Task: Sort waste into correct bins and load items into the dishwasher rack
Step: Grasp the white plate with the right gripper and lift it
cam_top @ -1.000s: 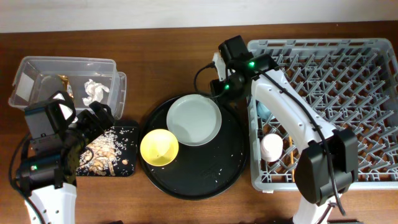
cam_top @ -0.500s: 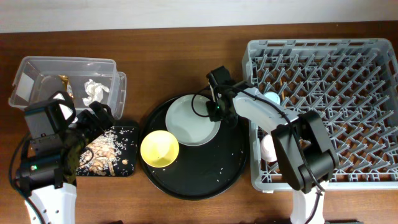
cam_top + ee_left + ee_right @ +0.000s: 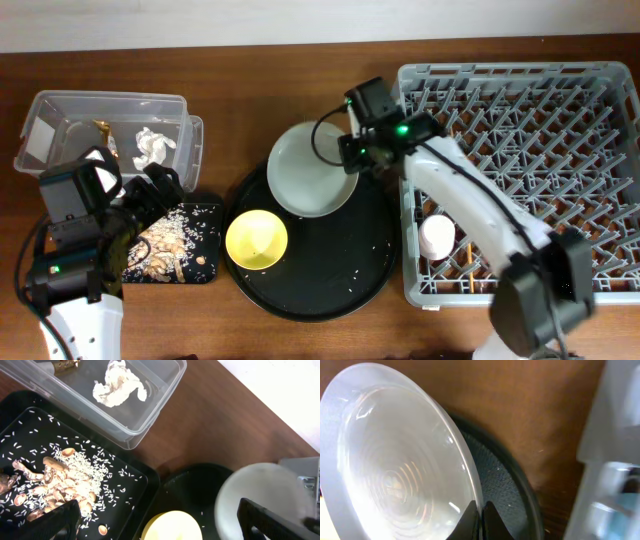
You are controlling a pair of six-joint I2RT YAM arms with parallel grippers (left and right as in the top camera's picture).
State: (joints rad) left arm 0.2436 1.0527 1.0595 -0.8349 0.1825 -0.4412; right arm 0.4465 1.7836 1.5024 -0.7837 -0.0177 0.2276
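The right hand [image 3: 481,512] pinches the pale grey-green plate [image 3: 310,180] by its rim; the left hand [image 3: 165,521] hangs spread open near the counter's left edge.

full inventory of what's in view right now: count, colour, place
dishwasher rack: 1, grey, table's right side
white cup: 1, white, in rack by its left wall
chopsticks: count unclear, wood, in rack beside white cup
plate: 1, pale grey-green, gripped at rim, over round tray's far edge
yellow bowl: 1, yellow, on round tray
round tray: 1, black, centre
clear tub: 1, clear, far left
tissue: 1, white, in clear tub
gold wrapper: 1, gold, in clear tub
black tray: 1, black, in front of clear tub
food scraps: pile with rice, beige-white, in black tray
table: 1, brown wood
left gripper: open, near black tray
right gripper: shut on plate rim
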